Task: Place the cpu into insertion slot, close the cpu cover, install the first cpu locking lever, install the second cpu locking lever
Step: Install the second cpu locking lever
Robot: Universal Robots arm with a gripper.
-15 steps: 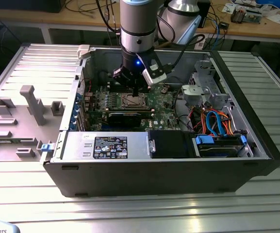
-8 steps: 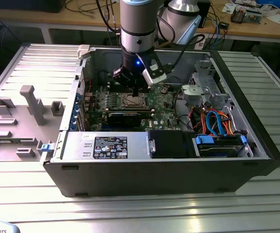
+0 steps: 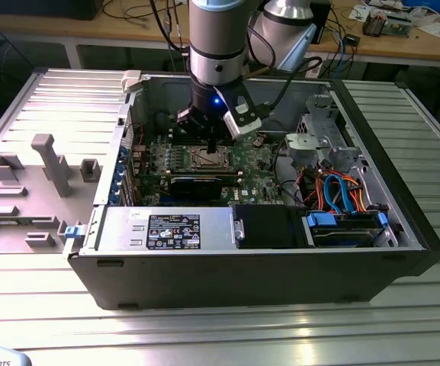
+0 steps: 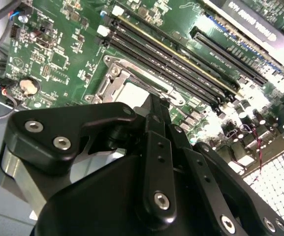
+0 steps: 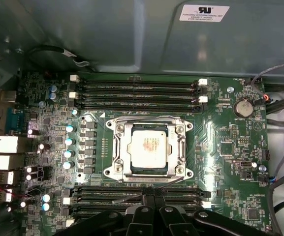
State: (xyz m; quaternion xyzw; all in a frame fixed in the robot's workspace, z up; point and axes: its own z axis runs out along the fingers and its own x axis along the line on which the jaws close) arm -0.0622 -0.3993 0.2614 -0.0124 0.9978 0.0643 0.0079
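Inside open black PC case (image 3: pixel 403 252) on ribbed metal bench, black gripper (image 5: pixel 149 199) hovering just above green motherboard (image 5: pixel 220 147), fingers pressed together, holding nothing. Small square silver-grey cpu (image 5: pixel 148 149) already seated in silvery-rimmed square insertion slot (image 5: pixel 113 169), thin silvery cpu cover (image 5: pixel 124 129) frame down around it. Fingertips over black memory slots (image 5: pixel 107 196) beside socket edge; contact w/ board can't be told.

Long black memory slots (image 5: pixel 137 91) run beside the gripper; a round coin battery (image 5: pixel 242 108) lies farther off.
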